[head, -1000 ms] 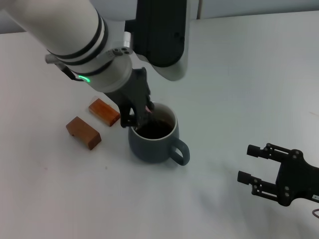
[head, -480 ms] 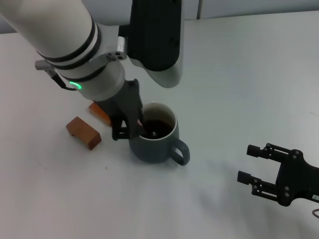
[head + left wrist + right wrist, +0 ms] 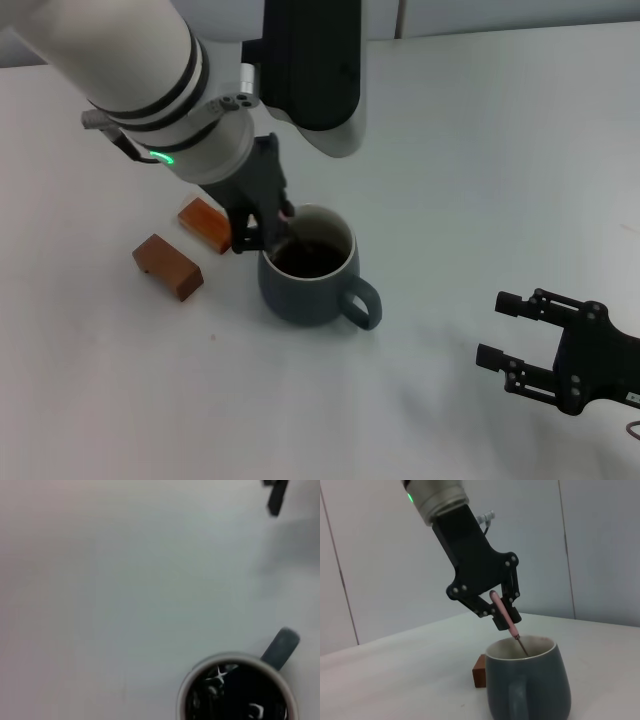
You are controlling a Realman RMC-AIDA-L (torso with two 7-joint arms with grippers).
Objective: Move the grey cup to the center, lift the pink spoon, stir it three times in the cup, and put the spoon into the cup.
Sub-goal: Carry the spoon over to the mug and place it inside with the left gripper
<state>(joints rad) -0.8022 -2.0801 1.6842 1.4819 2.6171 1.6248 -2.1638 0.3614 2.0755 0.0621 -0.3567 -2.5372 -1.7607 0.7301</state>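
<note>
The grey cup (image 3: 312, 280) stands mid-table with dark liquid inside and its handle toward the front right. It also shows in the right wrist view (image 3: 527, 682) and the left wrist view (image 3: 239, 690). My left gripper (image 3: 268, 225) is at the cup's left rim, shut on the pink spoon (image 3: 504, 612). The spoon is tilted, and its metal end dips inside the cup. My right gripper (image 3: 510, 330) is open and empty, parked at the front right, well clear of the cup.
Two orange-brown wooden blocks (image 3: 168, 266) (image 3: 207, 222) lie left of the cup; one shows behind the cup in the right wrist view (image 3: 479, 670). The white table (image 3: 480, 170) stretches around them.
My left gripper with the spoon swung toward the cup's front left, then back up toward its rear left rim. The cup and right arm have not moved.
</note>
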